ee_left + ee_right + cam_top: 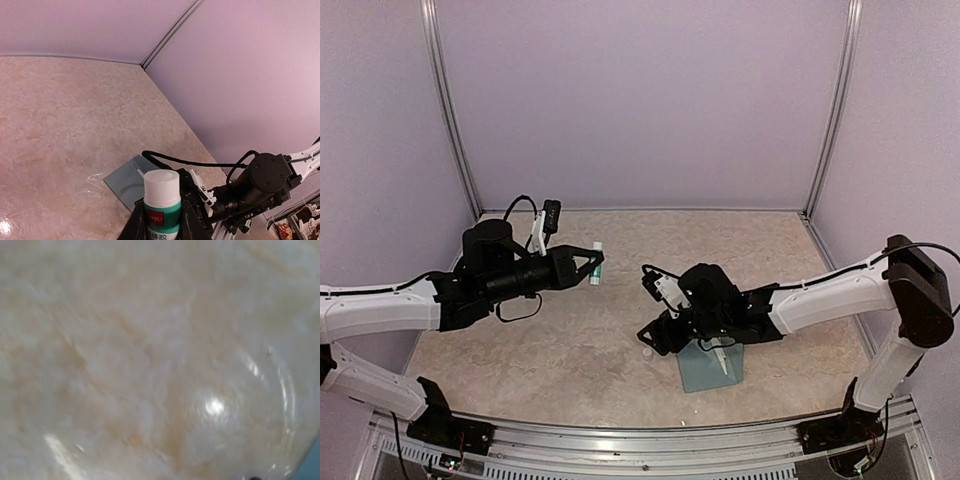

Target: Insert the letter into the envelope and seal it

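My left gripper [588,264] is shut on a white-and-green glue stick [596,264] and holds it above the table at the left; in the left wrist view the stick [162,197] stands up between my fingers [136,224]. The teal envelope [712,366] lies flat on the table under my right arm, and it also shows in the left wrist view [122,181]. My right gripper [655,335] is low over the table just left of the envelope; its jaws do not show clearly. The right wrist view shows only blurred tabletop and a teal corner at the lower right. The white letter is partly visible at the envelope.
A small white cap [646,352] lies on the table just below my right gripper. Lilac walls with metal corner posts [452,110] close in the back and sides. A metal rail [650,440] runs along the near edge.
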### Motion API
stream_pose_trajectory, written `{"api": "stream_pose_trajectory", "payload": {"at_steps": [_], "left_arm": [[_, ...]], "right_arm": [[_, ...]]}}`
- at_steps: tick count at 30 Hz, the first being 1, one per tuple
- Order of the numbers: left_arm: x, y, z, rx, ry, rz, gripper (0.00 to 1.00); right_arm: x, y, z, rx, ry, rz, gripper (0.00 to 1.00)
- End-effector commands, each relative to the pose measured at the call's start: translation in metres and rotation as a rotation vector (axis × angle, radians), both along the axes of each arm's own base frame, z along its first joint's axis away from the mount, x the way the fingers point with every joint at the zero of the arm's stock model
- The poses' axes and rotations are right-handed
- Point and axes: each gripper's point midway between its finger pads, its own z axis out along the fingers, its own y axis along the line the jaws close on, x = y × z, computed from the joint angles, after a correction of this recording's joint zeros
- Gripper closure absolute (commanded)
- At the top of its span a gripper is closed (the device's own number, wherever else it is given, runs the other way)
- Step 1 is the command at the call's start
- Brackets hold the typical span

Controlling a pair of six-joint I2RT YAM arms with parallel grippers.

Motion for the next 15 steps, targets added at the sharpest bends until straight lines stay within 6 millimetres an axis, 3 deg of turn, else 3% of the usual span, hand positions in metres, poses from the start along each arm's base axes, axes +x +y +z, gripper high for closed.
{"api": "stream_pose_trajectory", "payload": {"at_steps": [1, 4, 10, 15], "left_arm": [[-0.007, -0.003, 0.023, -0.063, -0.06, -0.031, 0.82], [-0.015, -0.008, 0.032, -0.081, -0.091, -0.057, 0.81], [-0.051, -0.035, 0.077, -0.145, -0.232, -0.18, 0.8], [-0.08, -0.047, 0.112, -0.268, -0.305, -0.263, 0.79]], "right_arm": [[-0.001, -0.002, 0.014, 0.035, -0.006, -0.006, 0.29], [-0.01, 0.001, 0.035, 0.108, 0.004, 0.027, 0.29], [-0.045, 0.008, 0.15, 0.492, -0.062, 0.213, 0.17], [-0.076, -0.002, 0.219, 0.757, -0.068, 0.365, 0.15]]}}
